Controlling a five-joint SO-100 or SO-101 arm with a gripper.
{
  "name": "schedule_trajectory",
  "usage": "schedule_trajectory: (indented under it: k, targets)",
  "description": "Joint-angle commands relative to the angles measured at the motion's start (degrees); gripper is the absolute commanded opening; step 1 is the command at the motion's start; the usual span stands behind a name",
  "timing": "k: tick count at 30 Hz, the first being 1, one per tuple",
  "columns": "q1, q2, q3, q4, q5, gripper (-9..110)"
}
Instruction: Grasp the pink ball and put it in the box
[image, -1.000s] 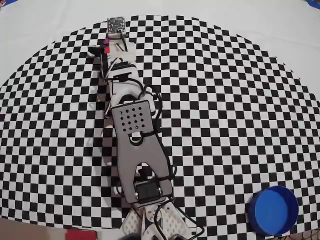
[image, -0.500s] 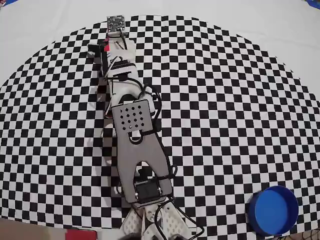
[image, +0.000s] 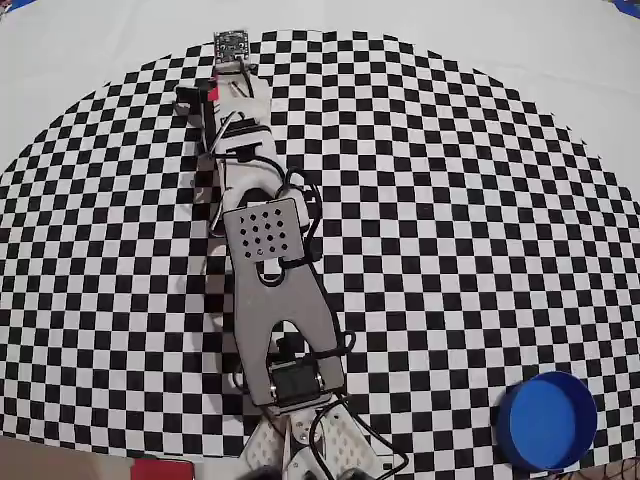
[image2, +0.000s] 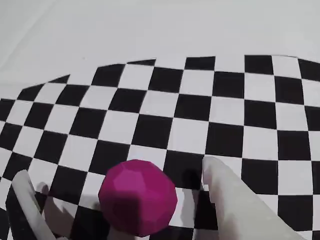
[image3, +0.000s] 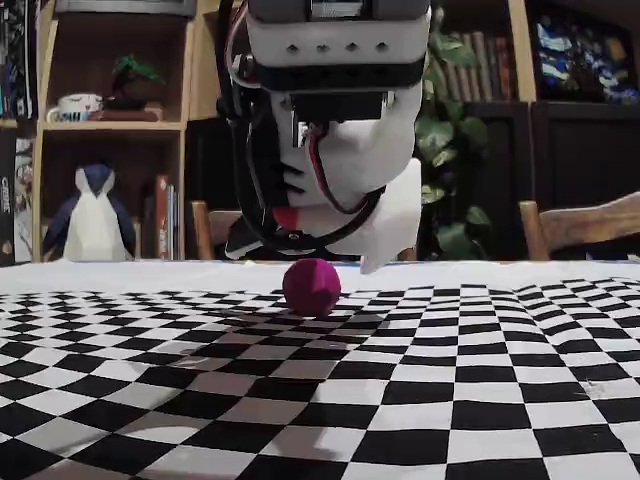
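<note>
Checkered cloth (image2: 225, 105); pink ball (image2: 138, 196) likely light, hard, slick; gripper (image2: 120, 200) open, empty, straddling; you pinch mid-ball.

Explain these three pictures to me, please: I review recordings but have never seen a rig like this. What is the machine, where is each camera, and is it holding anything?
The machine is a small robot arm on a table covered with a checkered cloth. At its far end is a gripper with two fingers.

The overhead view looks straight down: the arm stretches from its base at the bottom edge toward the top of the cloth. A round blue box sits at the lower right, far from the gripper.

The wrist view comes from a camera riding on the arm. It shows the pink ball on the cloth between the two white fingers, one on each side, with gaps visible.

The fixed view sits low at table level, facing the arm, and shows the ball resting on the cloth beneath the gripper.

Nothing is held yet: the gripper is open around the ball.
</note>
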Motion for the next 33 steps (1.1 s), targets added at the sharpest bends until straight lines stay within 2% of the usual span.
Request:
schedule_trajectory:
  k: [1, 33]
  targets:
    - [-0.6, 0.1, -2.9, 0.2, -0.6, 42]
    - [-0.6, -2.5, -5.3, 0.6, -0.7, 42]
